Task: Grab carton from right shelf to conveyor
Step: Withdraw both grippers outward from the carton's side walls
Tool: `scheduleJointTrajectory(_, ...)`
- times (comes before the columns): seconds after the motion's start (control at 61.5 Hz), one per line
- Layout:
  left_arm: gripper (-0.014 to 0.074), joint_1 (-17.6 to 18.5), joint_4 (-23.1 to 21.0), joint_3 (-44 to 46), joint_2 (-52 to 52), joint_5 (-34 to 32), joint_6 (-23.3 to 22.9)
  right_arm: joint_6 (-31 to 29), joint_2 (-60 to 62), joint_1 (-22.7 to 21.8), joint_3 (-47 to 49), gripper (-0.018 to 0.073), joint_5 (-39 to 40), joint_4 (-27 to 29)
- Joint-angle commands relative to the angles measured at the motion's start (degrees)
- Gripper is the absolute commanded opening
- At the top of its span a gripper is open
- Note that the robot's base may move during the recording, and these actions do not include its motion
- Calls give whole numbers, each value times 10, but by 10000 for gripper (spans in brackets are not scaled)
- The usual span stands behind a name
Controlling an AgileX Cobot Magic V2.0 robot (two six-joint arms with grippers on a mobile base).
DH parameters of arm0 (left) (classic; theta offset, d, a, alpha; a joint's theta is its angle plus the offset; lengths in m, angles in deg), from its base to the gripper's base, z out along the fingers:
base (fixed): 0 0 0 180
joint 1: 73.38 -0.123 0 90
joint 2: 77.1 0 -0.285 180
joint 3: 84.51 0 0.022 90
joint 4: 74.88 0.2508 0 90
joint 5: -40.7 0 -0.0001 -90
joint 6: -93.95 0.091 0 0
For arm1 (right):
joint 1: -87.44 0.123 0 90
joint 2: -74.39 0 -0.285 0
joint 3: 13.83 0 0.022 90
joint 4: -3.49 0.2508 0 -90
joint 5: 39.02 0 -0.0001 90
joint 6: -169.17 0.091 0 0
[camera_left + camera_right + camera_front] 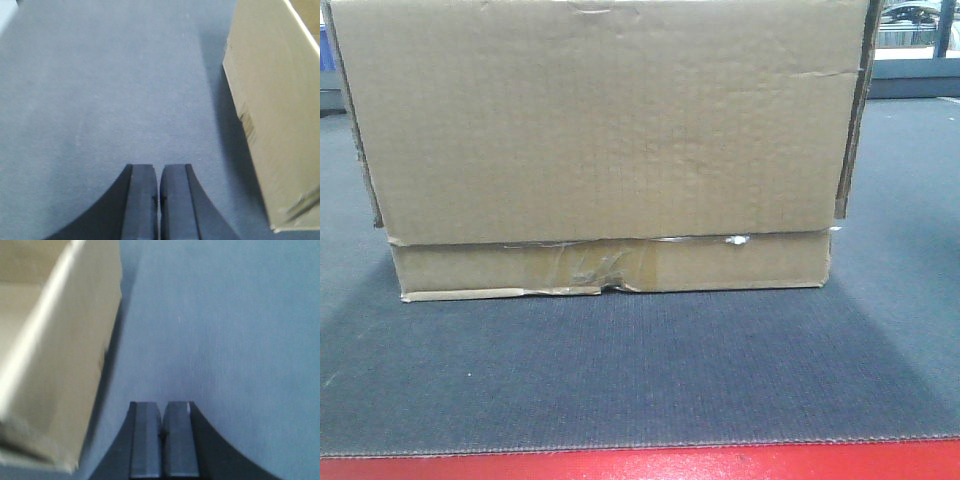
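The brown cardboard carton (605, 130) stands on the dark grey conveyor belt (640, 370), whose red edge strip (640, 465) runs along the front. Its wide flap overlaps the side, and crinkled clear tape lies on the lower seam. My left gripper (159, 170) is shut and empty above the belt, apart from the carton's left side (280, 110). My right gripper (163, 407) is shut and empty above the belt, apart from the carton's right side (55, 355). The right shelf is out of view.
Behind the carton at the top right, a dark post (946, 28) and a grey ledge (915, 78) show. A bit of blue (326, 45) shows at the far left edge. Belt surface lies on both sides of the carton.
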Motion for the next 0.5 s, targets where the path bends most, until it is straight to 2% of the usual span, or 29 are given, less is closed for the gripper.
scheduleJointTrajectory(0.0, 16, -3, 12, -48, -64, -66, 6, -5, 60, -3, -68, -69, 62, -7)
scheduleJointTrajectory(0.081, 16, -3, 12, -84, -126, -90, 6, -5, 115, -3, -125, -69, 96, -7)
scheduleJointTrajectory(0.26, 16, -3, 12, -133, -233, -91, 6, -5, 249, -3, -206, -69, 120, -7)
scheduleJointTrajectory(0.488, 16, -3, 9, -148, -320, -85, 6, -5, 412, -3, -222, -69, 115, -7)
